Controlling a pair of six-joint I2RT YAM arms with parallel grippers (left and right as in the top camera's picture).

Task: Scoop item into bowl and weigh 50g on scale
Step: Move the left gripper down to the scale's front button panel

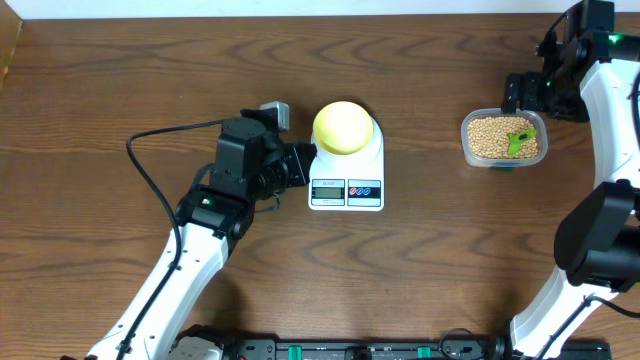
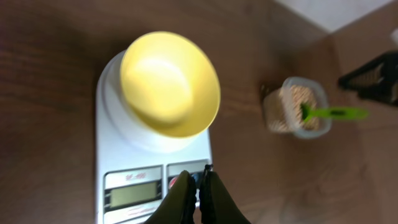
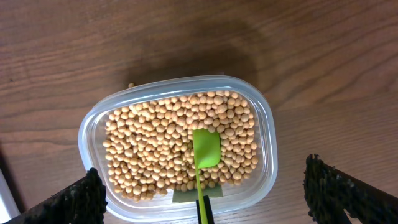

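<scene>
Pale yellow bowl sits on the round platform of the white scale, at 12 o'clock from the grey display. Left tool enters at 6 o'clock, fingers pressed together, tips over the scale's front edge by the buttons; contact not determinable. At 3 o'clock from the bowl, well apart on the brown counter, a blurred clear tub holds tan beans and a green scoop.

The dark wooden table carries a white scale near its middle and, well apart to the right, a clear tub of beans, one stray bean just beside it.
</scene>
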